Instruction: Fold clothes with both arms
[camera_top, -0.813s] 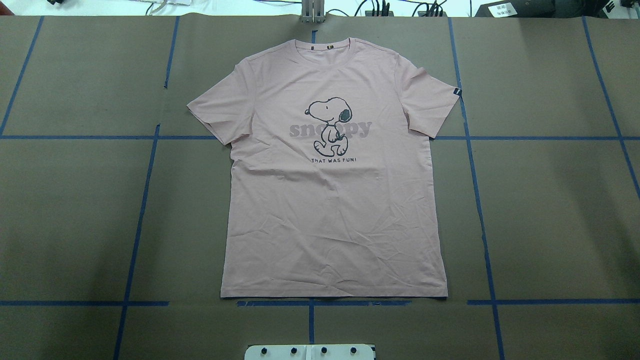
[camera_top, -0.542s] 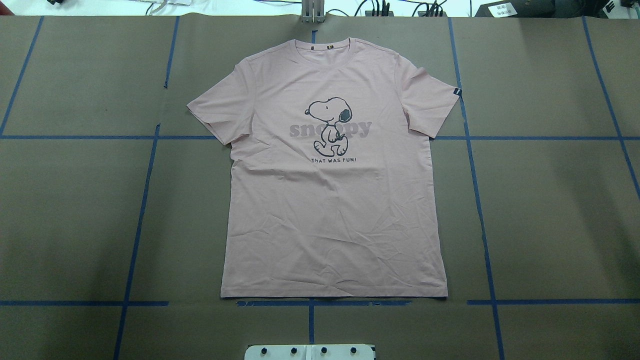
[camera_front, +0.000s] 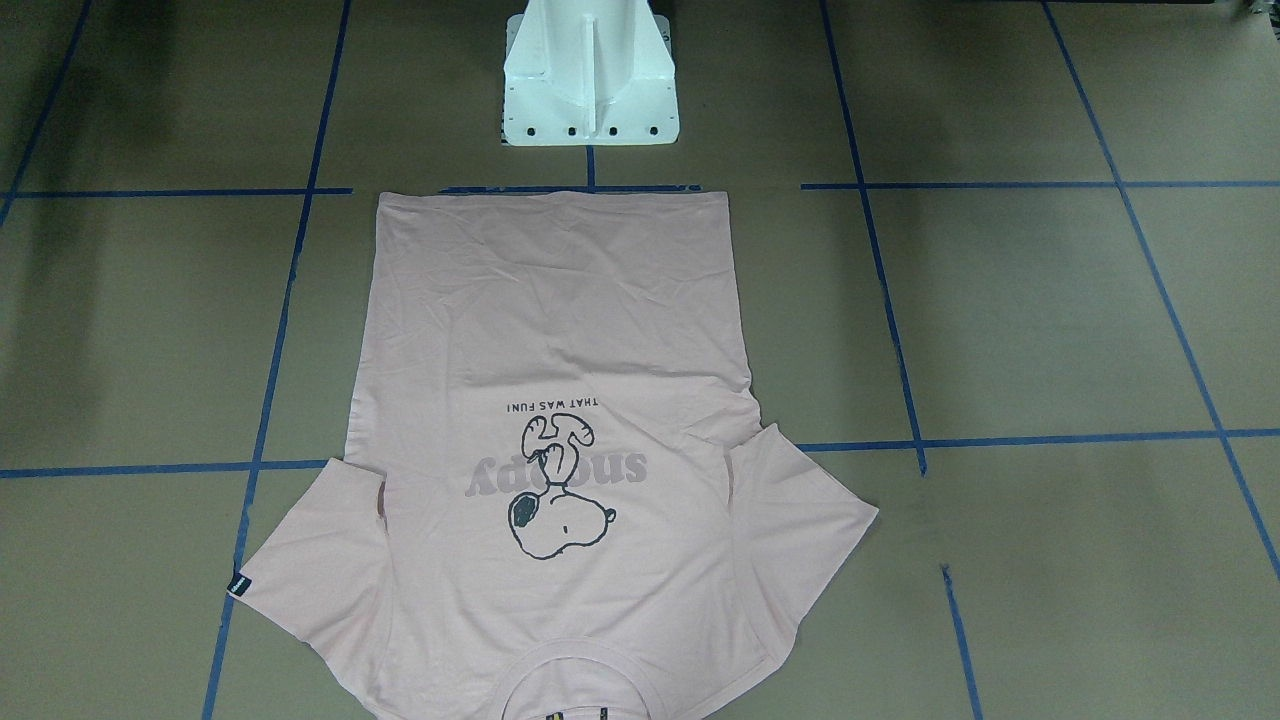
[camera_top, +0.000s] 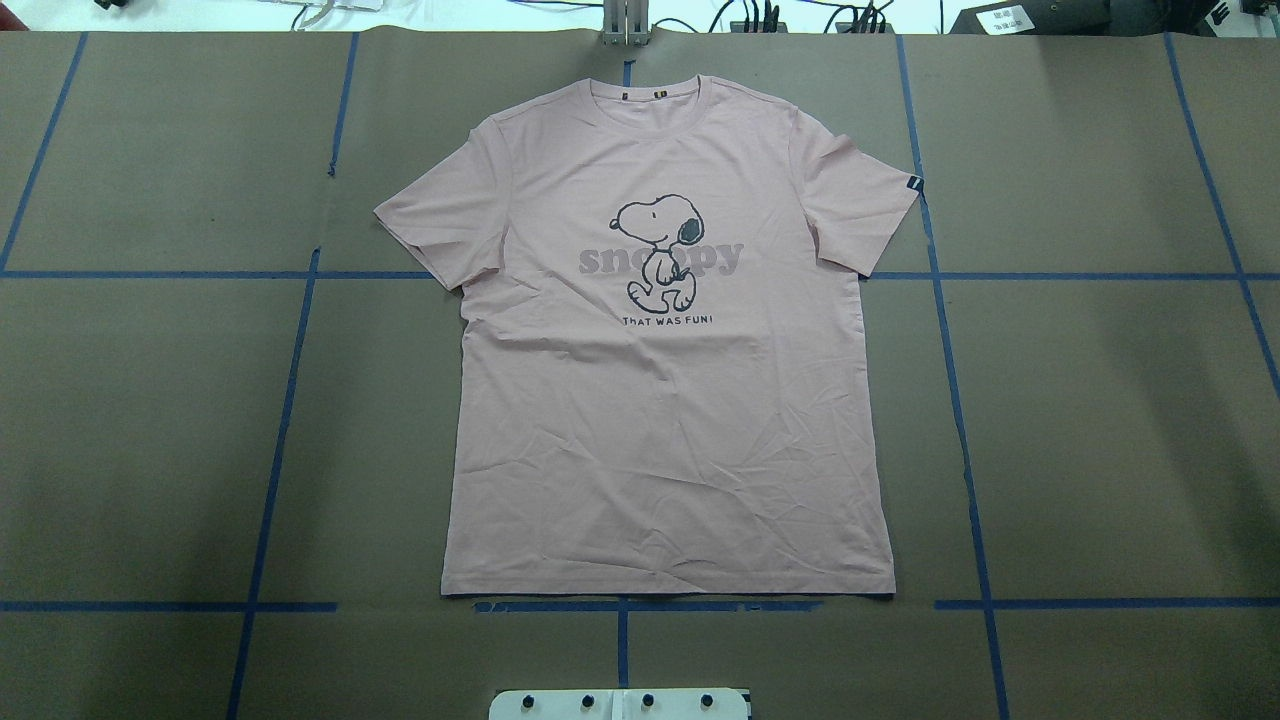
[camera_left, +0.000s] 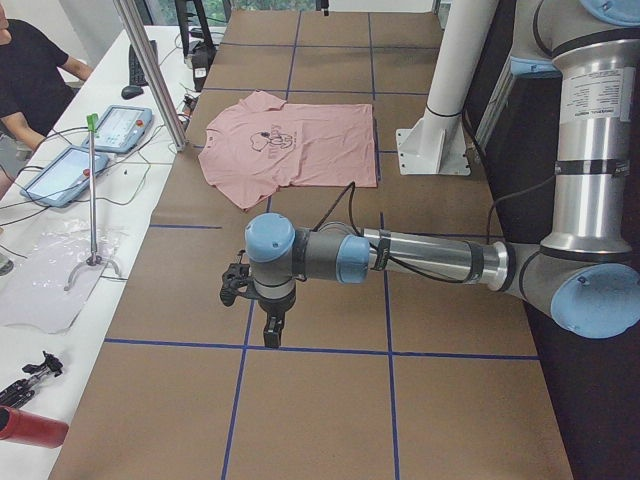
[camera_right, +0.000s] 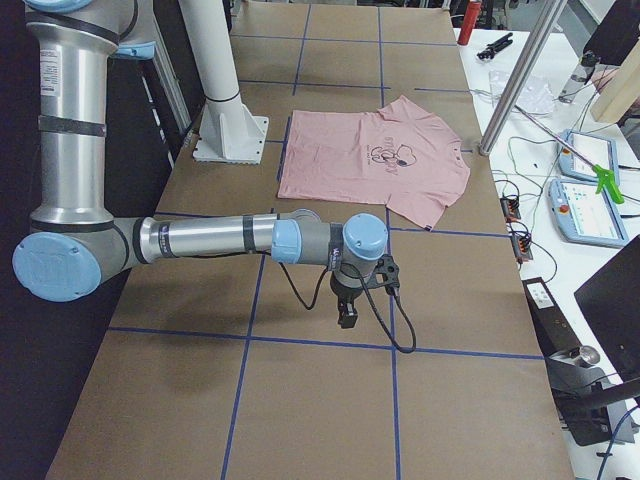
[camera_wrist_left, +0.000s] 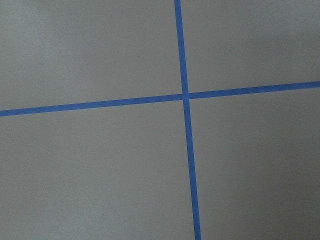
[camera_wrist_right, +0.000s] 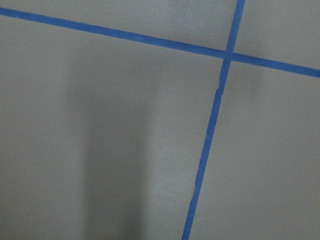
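The pink T-shirt (camera_top: 660, 450) is lying flat and face up on the brown table (camera_top: 150, 450), collar at the far edge from the white pedestal (camera_top: 620, 703) and hem just short of it. It is sitting well apart from both claws, each of which is hanging beyond one sleeve end of the table. Between either claw and the shirt only table cover and blue tape lines (camera_top: 270, 440) are showing; nothing is standing in the way.

In the left side view the left arm (camera_left: 430, 258) is reaching out level from its elbow, wrist bent so the left claw (camera_left: 272, 328) is pointing straight down high above the table. Beyond that claw, off the table's edge, an operator (camera_left: 30, 70) is sitting by two teach pendants (camera_left: 120, 125). In the right side view the right arm (camera_right: 210, 238) is mirroring that pose, the right claw (camera_right: 347, 312) pointing down above the table near a tape line, its black cable looping beneath.

From these side views I cannot tell how far either claw is parted; neither is touching the shirt.

The overhead and front views are showing the shirt, dog print and sleeve tag (camera_top: 912, 184), the front one cutting it off at the collar, but neither arm. Each wrist camera is showing only table cover and a tape crossing (camera_wrist_left: 186, 95).
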